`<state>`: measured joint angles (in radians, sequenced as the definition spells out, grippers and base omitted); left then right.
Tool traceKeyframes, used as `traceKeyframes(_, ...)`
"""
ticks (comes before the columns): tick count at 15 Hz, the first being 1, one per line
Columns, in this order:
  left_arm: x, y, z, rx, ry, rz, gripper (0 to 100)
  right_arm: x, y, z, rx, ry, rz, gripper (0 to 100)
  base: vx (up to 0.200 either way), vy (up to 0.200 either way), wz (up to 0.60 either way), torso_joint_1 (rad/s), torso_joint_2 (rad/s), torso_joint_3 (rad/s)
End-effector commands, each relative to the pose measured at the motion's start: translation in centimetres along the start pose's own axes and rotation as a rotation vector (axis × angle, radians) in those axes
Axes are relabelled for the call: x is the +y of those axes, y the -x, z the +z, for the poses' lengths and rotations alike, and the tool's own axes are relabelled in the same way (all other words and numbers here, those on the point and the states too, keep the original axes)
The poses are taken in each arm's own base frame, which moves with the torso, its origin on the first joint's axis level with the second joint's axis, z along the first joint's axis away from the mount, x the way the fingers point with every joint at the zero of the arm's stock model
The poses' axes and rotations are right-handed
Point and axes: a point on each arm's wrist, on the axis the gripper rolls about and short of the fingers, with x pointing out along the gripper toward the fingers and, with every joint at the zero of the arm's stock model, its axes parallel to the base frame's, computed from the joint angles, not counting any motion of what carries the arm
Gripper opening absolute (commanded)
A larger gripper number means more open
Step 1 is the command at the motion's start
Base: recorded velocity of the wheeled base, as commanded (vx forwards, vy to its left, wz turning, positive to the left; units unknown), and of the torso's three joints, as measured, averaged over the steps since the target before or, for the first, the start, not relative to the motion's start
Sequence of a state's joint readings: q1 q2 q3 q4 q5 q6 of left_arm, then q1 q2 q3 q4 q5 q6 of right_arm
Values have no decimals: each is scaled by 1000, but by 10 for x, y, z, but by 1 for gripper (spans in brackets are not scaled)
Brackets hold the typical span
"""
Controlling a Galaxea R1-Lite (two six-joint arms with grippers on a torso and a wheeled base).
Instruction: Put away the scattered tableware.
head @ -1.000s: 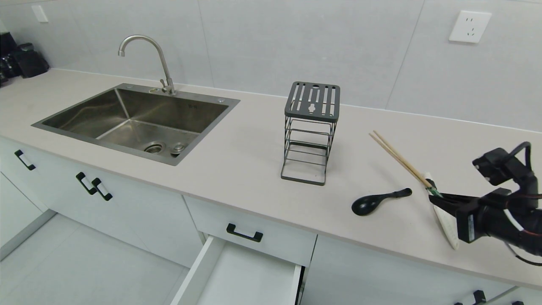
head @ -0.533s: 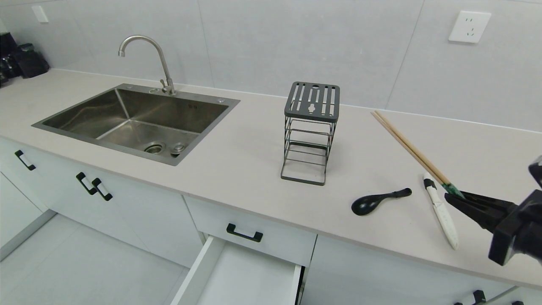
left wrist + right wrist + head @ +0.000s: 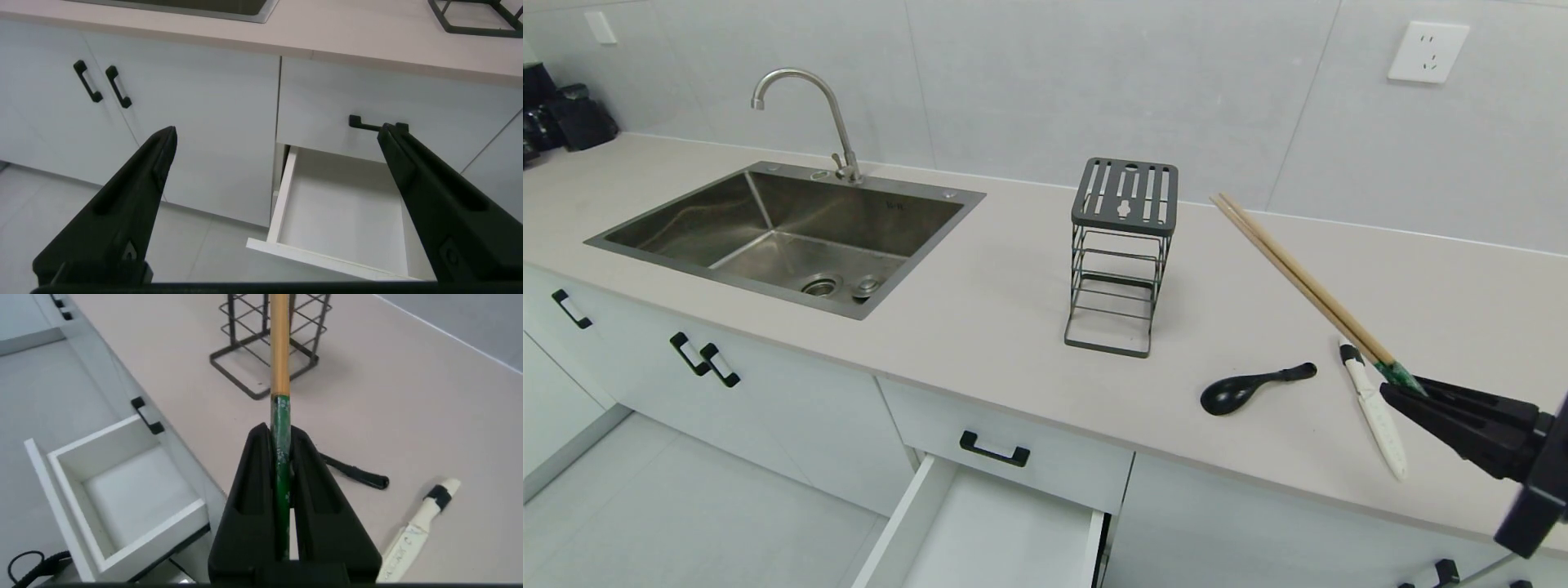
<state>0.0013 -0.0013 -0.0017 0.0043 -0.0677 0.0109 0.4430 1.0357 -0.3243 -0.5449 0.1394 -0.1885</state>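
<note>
My right gripper (image 3: pixel 1409 390) is shut on the green-tipped end of a pair of wooden chopsticks (image 3: pixel 1298 278), lifted above the right part of the counter and slanting up toward the back wall. In the right wrist view the chopsticks (image 3: pixel 279 367) stick out from between the shut fingers (image 3: pixel 245 469). A black spoon (image 3: pixel 1252 387) and a white knife with a black band (image 3: pixel 1374 408) lie on the counter beside that gripper. The dark wire rack (image 3: pixel 1121 255) stands mid-counter. My left gripper (image 3: pixel 278 204) hangs open above counter height, facing the open white drawer (image 3: pixel 347 216).
A steel sink (image 3: pixel 784 233) with a curved tap (image 3: pixel 805 110) occupies the counter's left part. The drawer (image 3: pixel 988 535) stands pulled out under the counter edge, beside cabinet doors with black handles (image 3: pixel 704 359). A wall socket (image 3: pixel 1427 51) is at the back right.
My right gripper has lifted the chopsticks off the counter and drawn back to the right; their free end now points higher. Spoon, knife and rack have stayed put.
</note>
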Motion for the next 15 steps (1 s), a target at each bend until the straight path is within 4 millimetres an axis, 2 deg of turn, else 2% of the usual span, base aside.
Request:
traceKeyframes(1, 0, 0, 0, 2, 0, 0, 100, 6, 0, 0, 8, 5, 47, 0, 0, 0, 0, 0, 0, 0)
traceKeyframes(5, 0, 0, 0, 2, 0, 0, 100, 17, 1, -10, 81, 12, 131, 0, 0, 0, 0, 0, 0, 0)
traceKeyframes(11, 0, 0, 0, 2, 0, 0, 100, 30, 0, 2, 33, 42, 230, 0, 0, 0, 0, 0, 0, 0)
traceKeyframes(15, 0, 0, 0, 2, 0, 0, 100, 38, -5, -9, 95, 65, 272, 0, 0, 0, 0, 0, 0, 0)
